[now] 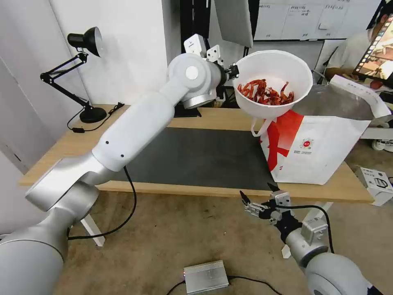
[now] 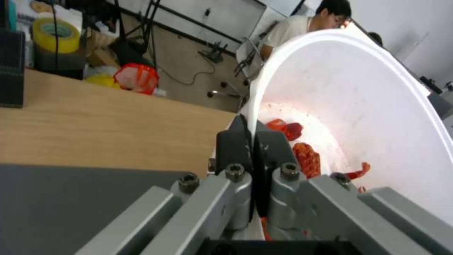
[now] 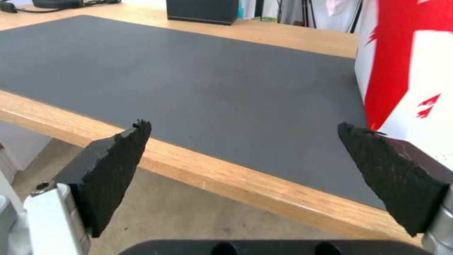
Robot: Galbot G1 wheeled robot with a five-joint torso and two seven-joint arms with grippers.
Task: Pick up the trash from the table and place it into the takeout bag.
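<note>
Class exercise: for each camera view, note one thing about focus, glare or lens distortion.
Head view: wide-lens stretch swells the left arm at the edge, while the bowl is sharp. Left wrist view: the bowl's white wall is washed out and the left pincer is soft. Right wrist view: the right pincer's pads blur and the mat is evenly lit.

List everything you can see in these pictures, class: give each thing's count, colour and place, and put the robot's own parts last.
Bowl: one, white, holding red shells, held tilted in the air above the bag's open mouth.
Bag: one, white and red, silver lining, standing on the table's right end.
Table: one, light wood.
Mat: one, dark grey, on the tabletop.
Lamp: one, black, table's far left corner.
Metal box: one, silver, on the floor.
Left gripper: shut on the bowl's rim.
Right gripper: open, low before the table's near edge.
</note>
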